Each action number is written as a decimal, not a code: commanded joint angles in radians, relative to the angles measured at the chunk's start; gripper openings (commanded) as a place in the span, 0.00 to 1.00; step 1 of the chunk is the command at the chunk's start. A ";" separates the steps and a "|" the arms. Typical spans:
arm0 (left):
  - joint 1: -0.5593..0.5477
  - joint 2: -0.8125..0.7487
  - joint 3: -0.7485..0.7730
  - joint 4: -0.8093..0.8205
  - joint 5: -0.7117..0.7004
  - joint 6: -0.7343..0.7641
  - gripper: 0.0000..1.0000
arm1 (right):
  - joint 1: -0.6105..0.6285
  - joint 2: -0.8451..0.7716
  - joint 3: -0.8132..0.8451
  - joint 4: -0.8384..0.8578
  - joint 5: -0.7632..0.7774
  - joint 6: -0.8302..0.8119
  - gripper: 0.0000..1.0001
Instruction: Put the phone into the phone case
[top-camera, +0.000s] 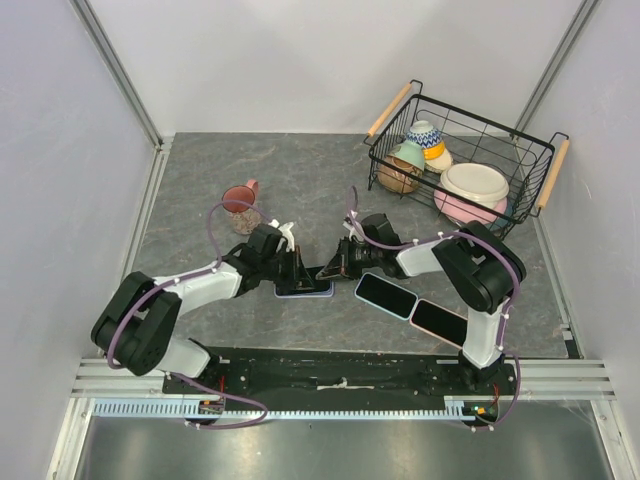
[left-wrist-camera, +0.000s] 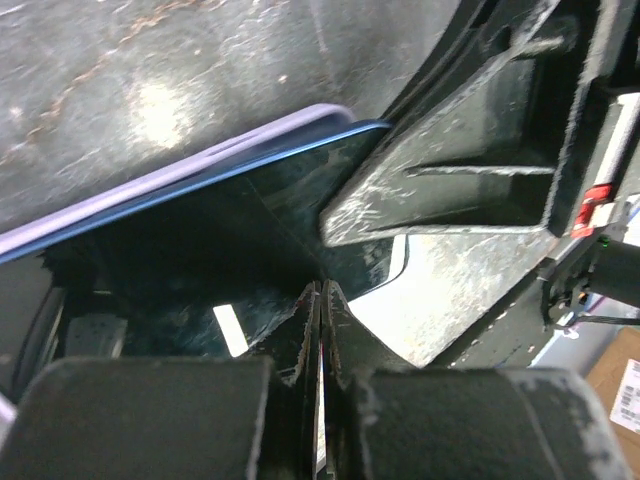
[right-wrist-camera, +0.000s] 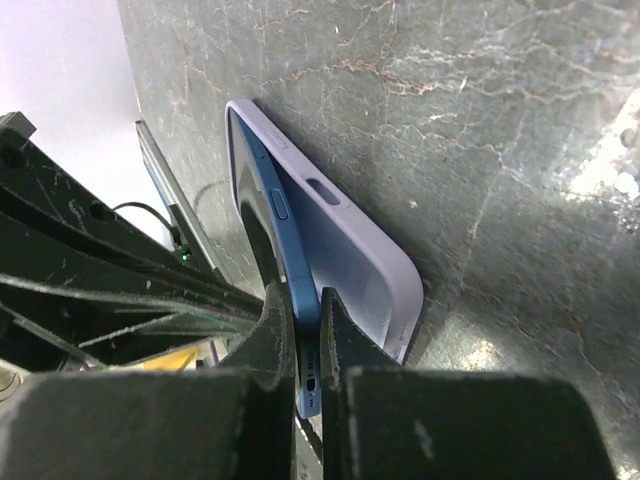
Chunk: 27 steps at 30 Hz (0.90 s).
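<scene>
A blue phone (top-camera: 303, 289) lies partly in a lilac phone case (top-camera: 322, 293) on the table between both arms. In the right wrist view the phone (right-wrist-camera: 280, 210) is tilted. Its far end sits inside the case (right-wrist-camera: 350, 250) and its near end is lifted clear of the case. My right gripper (right-wrist-camera: 306, 292) is shut on that near end, by the charging port. My left gripper (left-wrist-camera: 321, 285) is shut with nothing between its fingers, its tips down on the phone's dark screen (left-wrist-camera: 200, 240). The lilac case rim (left-wrist-camera: 200, 168) shows beyond it.
Two dark flat slabs (top-camera: 385, 295) (top-camera: 440, 322) lie right of the case, beside the right arm. A pink cup (top-camera: 240, 200) stands behind the left arm. A black wire basket (top-camera: 540, 165) holding bowls sits at the back right. Grey walls close off both sides.
</scene>
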 joint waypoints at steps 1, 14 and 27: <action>-0.018 0.051 -0.023 0.116 0.022 -0.048 0.02 | 0.121 0.084 -0.005 -0.310 0.200 -0.143 0.02; -0.018 0.125 -0.030 0.077 -0.056 -0.068 0.02 | 0.147 0.112 0.038 -0.470 0.275 -0.217 0.12; -0.017 0.177 -0.045 0.014 -0.110 -0.092 0.02 | 0.152 0.063 0.039 -0.550 0.328 -0.260 0.34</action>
